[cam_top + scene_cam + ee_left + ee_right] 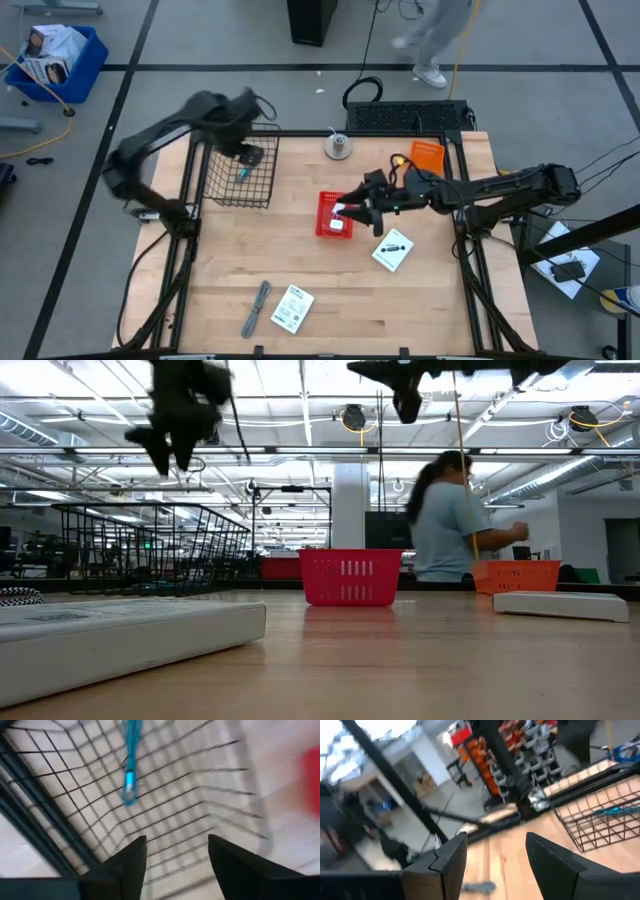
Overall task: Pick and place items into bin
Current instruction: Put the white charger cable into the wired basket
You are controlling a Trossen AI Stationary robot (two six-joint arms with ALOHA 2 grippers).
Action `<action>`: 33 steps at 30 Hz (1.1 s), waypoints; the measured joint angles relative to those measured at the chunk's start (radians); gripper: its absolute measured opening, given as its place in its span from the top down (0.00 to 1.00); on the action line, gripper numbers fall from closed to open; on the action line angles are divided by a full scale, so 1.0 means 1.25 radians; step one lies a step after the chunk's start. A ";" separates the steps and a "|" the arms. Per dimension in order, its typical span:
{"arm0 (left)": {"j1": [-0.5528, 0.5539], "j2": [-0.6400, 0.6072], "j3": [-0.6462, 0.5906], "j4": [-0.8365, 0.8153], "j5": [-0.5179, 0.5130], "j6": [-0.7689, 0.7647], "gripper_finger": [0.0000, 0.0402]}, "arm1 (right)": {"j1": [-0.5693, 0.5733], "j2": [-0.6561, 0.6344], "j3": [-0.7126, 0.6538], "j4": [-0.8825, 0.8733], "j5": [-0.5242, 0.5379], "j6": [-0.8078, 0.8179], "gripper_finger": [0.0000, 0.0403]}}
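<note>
My left gripper [175, 840] hangs open and high above the black wire basket [240, 170], pointing down with nothing between its fingers. A teal bundled cable [129, 770] lies on the basket's floor below it. My right gripper [352, 210] reaches level over the small red bin [322, 222], open and holding nothing [495, 837]. Something white [338, 214] shows in the red bin. On the table lie a grey bundled cable [257, 307], a white packet [291, 308] near the front edge, and another packet [393, 250] right of the red bin.
An orange bin [425, 155] and a round metal piece [338, 147] stand at the table's far edge. A person [450, 520] stands behind the table. A blue crate [55, 60] sits on the floor at far left. Bare wood lies between the packets and the red bin.
</note>
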 joint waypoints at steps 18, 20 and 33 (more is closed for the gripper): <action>-0.387 -0.389 0.002 0.171 -0.026 -0.505 0.61 | -0.018 0.246 0.157 -0.152 -0.184 -0.039 0.51; -0.478 -0.367 0.002 0.172 -0.064 -0.560 0.60 | -0.024 0.242 0.157 -0.178 -0.187 -0.034 0.51; -0.911 -0.145 0.001 0.247 -0.188 -0.919 0.48 | -0.023 0.227 0.158 -0.256 -0.194 -0.063 0.51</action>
